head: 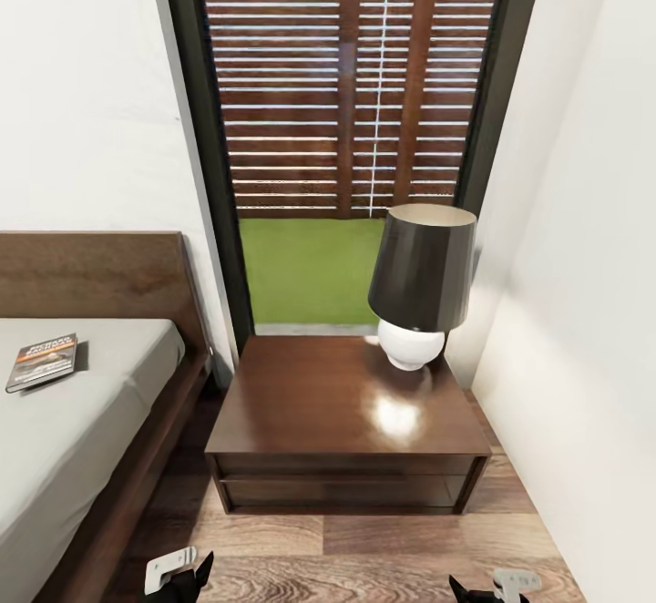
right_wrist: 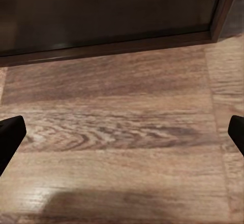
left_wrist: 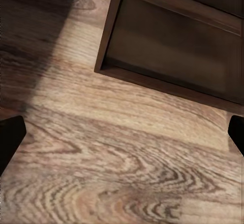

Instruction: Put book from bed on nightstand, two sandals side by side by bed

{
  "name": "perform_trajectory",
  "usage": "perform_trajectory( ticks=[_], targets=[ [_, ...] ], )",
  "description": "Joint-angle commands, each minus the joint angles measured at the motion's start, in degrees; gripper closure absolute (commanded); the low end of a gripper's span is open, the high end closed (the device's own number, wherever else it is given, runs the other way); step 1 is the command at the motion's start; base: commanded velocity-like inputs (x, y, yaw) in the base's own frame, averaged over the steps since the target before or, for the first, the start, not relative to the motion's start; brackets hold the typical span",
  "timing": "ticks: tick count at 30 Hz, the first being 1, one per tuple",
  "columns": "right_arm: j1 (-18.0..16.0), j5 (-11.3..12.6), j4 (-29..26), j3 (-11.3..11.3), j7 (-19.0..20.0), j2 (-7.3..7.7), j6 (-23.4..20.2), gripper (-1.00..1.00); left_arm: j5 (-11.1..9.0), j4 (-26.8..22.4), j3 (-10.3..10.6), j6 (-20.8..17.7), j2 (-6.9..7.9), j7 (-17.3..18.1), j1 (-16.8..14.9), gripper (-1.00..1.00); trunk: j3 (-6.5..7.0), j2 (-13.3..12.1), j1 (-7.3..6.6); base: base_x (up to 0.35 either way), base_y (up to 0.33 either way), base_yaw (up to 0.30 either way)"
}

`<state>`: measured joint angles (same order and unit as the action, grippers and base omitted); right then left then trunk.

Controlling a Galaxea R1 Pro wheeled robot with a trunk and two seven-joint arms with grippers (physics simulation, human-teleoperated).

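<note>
Head view: both pincers (head: 178, 576) (head: 492, 589) open, empty; book (head: 43, 362) far left; risk of bumping lamp (head: 421, 284) on nightstand (head: 337, 403).

bed (head: 82, 421): cut off by the left and lower edges of the head view, so only one corner is seen.
book (head: 43, 362): cover lettering too small to be read.
left gripper (head: 187, 576): cut off by the lower edge of the head view; only two dark fingertips (left_wrist: 10, 137) are seen at the sides of the left wrist view.
right gripper (head: 483, 589): likewise cut off.
nightstand (head: 346, 412): only partly caught in both wrist views.
</note>
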<state>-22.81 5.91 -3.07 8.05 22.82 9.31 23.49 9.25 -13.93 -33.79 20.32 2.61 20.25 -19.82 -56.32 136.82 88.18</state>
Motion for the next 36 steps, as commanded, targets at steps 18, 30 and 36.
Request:
perform_trajectory(
  ticks=[18, 30, 36],
  targets=[
    [0.0, 0.6, 0.1, 0.2, 0.6, 0.01, 0.0, -1.0, 0.6, 0.0, -0.5, 0.2, -0.02, 0.2, 0.0, -1.0, 3.19, -7.2, -3.97, 0.0, 0.0, 0.0],
    [0.0, 0.6, 0.1, 0.2, 0.6, 0.01, 0.0, -1.0, 0.6, 0.0, -0.5, 0.2, -0.02, 0.2, 0.0, -1.0, 5.34, -12.0, -6.61, 0.0, 0.0, 0.0],
    [0.0, 0.6, 0.1, 0.2, 0.6, 0.01, 0.0, -1.0, 0.5, 0.0, -0.5, 0.2, -0.05, 0.2, 0.0, -1.0, 6.42, -14.4, -7.92, 0.0, 0.0, 0.0]
  ],
)
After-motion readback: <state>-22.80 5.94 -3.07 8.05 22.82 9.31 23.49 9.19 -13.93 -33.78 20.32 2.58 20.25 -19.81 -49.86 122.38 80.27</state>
